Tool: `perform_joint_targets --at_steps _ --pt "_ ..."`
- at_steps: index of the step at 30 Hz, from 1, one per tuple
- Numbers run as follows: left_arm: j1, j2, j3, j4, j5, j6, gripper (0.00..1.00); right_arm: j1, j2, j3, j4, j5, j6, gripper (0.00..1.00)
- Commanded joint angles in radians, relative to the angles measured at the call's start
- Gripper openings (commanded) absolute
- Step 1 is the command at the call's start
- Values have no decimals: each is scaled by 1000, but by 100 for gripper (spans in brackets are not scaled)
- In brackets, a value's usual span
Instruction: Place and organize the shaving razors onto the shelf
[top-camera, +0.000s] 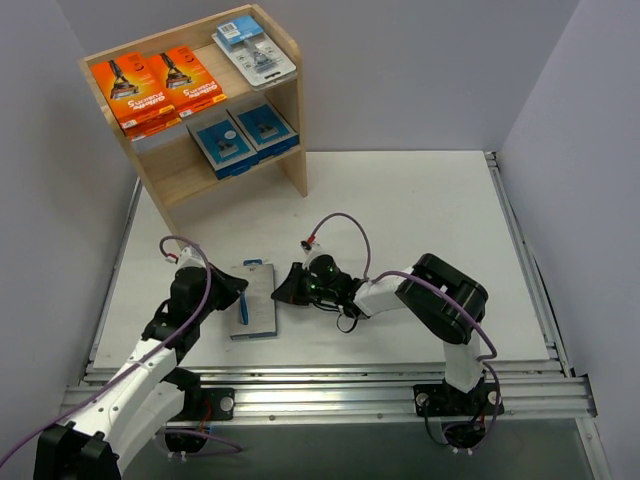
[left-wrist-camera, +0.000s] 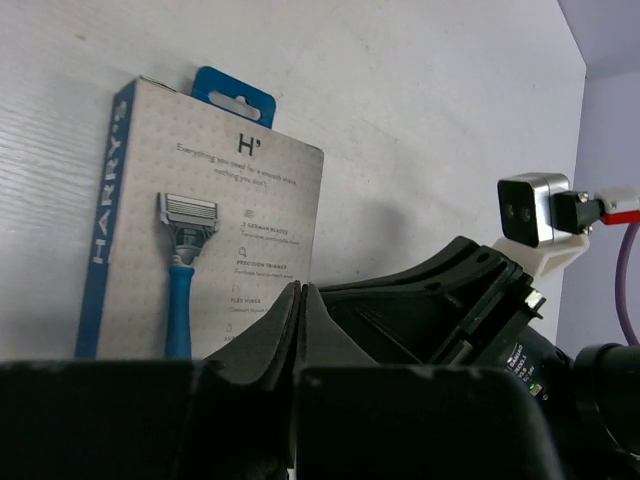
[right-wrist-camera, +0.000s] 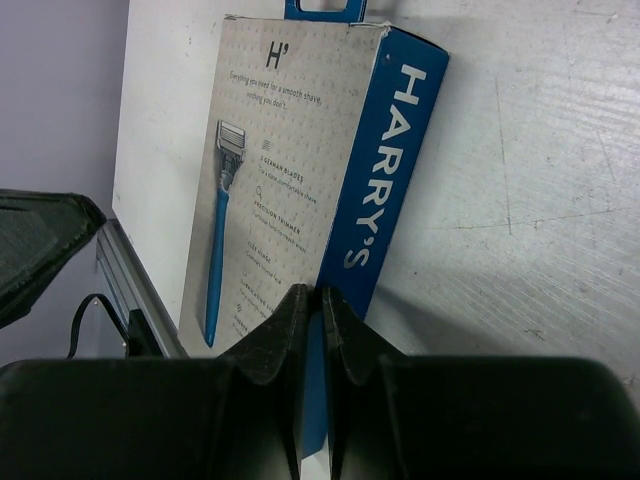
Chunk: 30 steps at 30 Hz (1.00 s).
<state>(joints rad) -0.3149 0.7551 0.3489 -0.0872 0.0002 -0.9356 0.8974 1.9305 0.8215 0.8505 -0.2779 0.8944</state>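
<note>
while the right gripper (right-wrist-camera: 312, 292) is clenching on what looks like the blue side edge of the grey-and-blue razor box (right-wrist-camera: 290, 150), that box is lying face up on the table (top-camera: 420, 220), stretching ahead and to the left of the right fingertips. the left gripper (left-wrist-camera: 300, 292) is sitting at the box's opposite edge, its fingers pressing tip to tip with nothing showing between them; the box is lying below those tips.

the step in hand seems to be lifting this last box toward the shelf (top-camera: 296, 130), which is standing well beyond both sets of fingers. a pinch on a thin edge is likely letting the box swing, so a slow, level lift is looking wise, with the left fingers backing clear first.

counting the packs: two orange boxes (top-camera: 185, 75) and one clear blister pack (top-camera: 255, 50) are resting on the top tier, and two matching grey-and-blue boxes (top-camera: 225, 145) are lying on the lower tier, with bare wood beside them. with the one on the table, that is making six packs.
</note>
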Motion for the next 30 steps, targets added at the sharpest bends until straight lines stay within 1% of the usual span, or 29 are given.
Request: perform_joint_targets --at_steps 1,4,5,7,13,15,20,26,30 --pt "-44 30 25 110 46 -9 2 3 104 -81 -324 97 -51 0" --pt "-67 12 47 86 9 12 2 0 104 -100 -323 98 -40 0" --pt "-69 0 55 28 3 27 2 0 104 -111 -324 100 -37 0" --pt "-69 -37 74 -17 -31 44 2 1 104 -127 -318 103 -26 0" --pt "-69 -79 111 -112 -68 86 2 -2 108 -202 -265 97 40 0" --pt "-69 -88 116 -124 -75 95 2 -2 111 -226 -237 91 54 1" --pt "-69 -109 134 -163 -88 112 2 -2 114 -255 -234 91 69 1" --pt "-69 -140 171 -223 -104 123 2 -2 104 -294 -240 103 80 4" --pt "-69 -157 186 -238 -106 129 2 0 110 -318 -203 95 87 5"
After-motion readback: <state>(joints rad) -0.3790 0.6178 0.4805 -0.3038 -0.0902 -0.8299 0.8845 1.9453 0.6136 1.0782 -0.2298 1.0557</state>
